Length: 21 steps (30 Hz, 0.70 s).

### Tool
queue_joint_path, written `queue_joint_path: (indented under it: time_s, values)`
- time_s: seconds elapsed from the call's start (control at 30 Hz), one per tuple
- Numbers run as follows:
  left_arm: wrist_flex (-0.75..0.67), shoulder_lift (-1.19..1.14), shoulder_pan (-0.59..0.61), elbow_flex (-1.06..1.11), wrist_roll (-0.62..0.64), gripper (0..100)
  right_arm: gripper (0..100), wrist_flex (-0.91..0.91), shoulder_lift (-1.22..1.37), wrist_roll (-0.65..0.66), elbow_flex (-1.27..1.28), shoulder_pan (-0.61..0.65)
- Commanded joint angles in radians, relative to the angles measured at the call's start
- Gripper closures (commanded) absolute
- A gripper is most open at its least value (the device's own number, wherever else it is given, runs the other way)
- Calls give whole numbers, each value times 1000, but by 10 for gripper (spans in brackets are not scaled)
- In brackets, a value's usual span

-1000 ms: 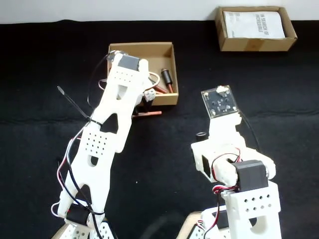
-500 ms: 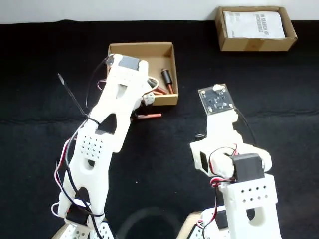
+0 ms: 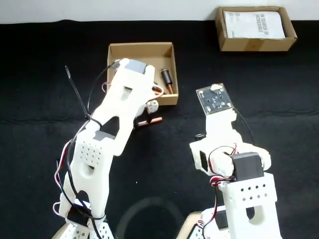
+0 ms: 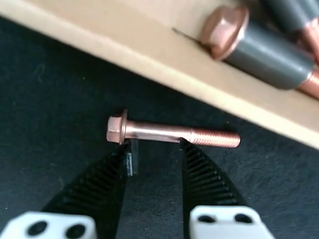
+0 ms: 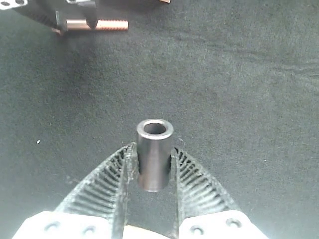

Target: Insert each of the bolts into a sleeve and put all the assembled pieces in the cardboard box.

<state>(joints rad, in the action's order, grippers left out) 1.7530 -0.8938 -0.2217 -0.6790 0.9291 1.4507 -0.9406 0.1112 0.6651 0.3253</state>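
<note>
One shift: the part-open, empty left gripper (image 4: 154, 147) has dragged the copper hex-head bolt (image 4: 169, 133) at its tips from beside the brown cardboard box (image 4: 124, 55) toward the grey metal sleeve (image 5: 154, 159) pinched by the right gripper (image 5: 153, 149).

Bolt (image 4: 172, 133) glossy coppery metal; sleeve (image 5: 154, 159) dull grey metal; box (image 3: 141, 46) cardboard.

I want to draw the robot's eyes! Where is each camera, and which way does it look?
High view: off the arms, looking down on the table, cardboard box, left arm, right arm.
Left wrist view: on that wrist, facing past the left gripper at the bolt.
Right wrist view: on that wrist, facing past the right gripper holding a sleeve.
All three show the bolt.
</note>
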Motion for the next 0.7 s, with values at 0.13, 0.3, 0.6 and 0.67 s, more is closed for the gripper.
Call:
queue_joint_path:
  time_s: [0.13, 0.3, 0.6, 0.67]
  values:
    - [-6, -84, -7, 8, 8, 854, 991, -12, -5, 9, -1, -10]
    - [-8, -85, -5, -13, 6, 854, 991, -12, -5, 11, -5, -10]
    - [5, -77, 99, -74, 8, 857, 991, -12, 2, 11, 1, -10]
    - [9, -62, 114, -84, 8, 857, 991, -12, 2, 12, 1, -8]
